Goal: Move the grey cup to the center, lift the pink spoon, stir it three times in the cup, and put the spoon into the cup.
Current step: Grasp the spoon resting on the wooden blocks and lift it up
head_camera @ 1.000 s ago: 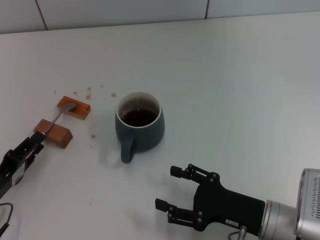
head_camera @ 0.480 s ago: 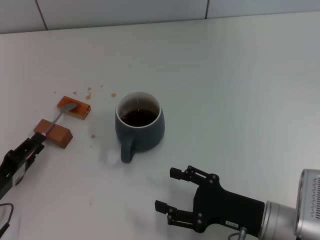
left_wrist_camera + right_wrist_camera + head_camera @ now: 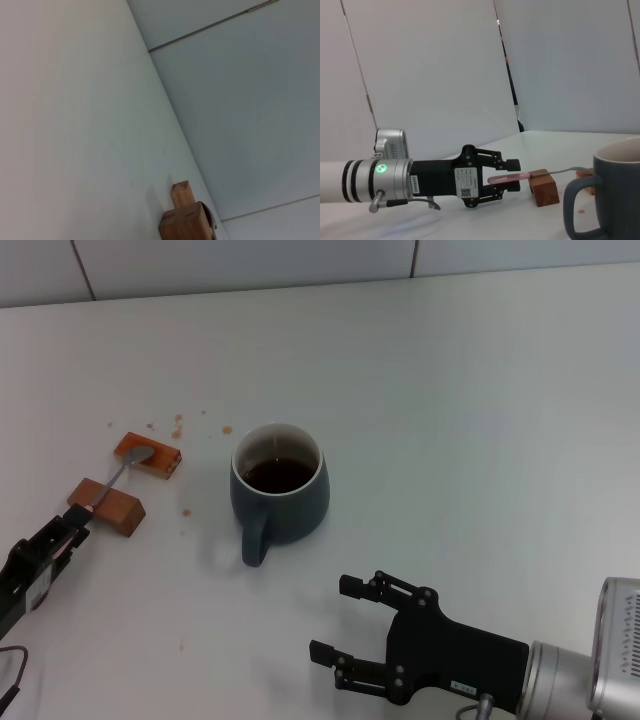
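A grey cup (image 3: 281, 492) of dark liquid stands at centre frame on the white surface (image 3: 480, 410), its handle toward the lower edge. At left, the pink spoon (image 3: 112, 480) lies across 2 brown blocks (image 3: 106, 506), bowl on the farther one. The left gripper (image 3: 506, 176), at lower left, has its fingers around the spoon's handle end; whether they grip it cannot be told. The right gripper (image 3: 348, 630), at lower centre, holds its fingers spread wide, empty.
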Robot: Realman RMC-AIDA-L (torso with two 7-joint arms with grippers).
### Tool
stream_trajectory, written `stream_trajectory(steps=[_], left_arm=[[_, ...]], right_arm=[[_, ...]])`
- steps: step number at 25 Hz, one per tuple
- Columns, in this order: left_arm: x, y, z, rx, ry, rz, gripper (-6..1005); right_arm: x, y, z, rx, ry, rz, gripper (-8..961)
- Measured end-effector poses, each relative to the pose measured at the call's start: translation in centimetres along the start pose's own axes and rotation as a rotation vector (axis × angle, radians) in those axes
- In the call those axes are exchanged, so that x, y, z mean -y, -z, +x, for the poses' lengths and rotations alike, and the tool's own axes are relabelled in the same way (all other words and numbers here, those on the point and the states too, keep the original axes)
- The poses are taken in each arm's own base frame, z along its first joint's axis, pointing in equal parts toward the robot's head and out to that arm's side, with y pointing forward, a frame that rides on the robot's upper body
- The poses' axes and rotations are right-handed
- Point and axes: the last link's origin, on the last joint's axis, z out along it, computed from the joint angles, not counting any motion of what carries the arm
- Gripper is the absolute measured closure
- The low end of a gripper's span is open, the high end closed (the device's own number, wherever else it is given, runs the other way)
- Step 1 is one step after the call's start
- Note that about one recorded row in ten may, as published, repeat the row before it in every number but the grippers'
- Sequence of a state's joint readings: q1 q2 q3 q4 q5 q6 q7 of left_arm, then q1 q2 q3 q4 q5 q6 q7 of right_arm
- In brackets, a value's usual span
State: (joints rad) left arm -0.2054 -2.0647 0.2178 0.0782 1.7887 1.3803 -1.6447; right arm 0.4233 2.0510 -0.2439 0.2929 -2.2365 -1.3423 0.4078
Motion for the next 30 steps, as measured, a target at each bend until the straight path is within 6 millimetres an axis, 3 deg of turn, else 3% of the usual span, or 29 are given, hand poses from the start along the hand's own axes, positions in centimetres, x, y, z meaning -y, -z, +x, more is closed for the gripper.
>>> stream_trajectory(steps=[19, 24, 30], left_arm=[[0.16, -0.52, 0.19, 0.000, 0.008, 0.019, 812], [0.36, -0.23, 0.30, -0.019, 0.044, 0.028, 788], [0.19, 0.12, 0.11, -0.029, 0.076, 0.009, 681]], right_arm=[[0.00, 0.00, 0.00, 0.000, -0.002, 0.000, 128], [-0.02, 0.00, 0.01, -0.001, -0.002, -0.001, 128], [-0.02, 0.00, 0.02, -0.001, -0.002, -0.001, 128]])
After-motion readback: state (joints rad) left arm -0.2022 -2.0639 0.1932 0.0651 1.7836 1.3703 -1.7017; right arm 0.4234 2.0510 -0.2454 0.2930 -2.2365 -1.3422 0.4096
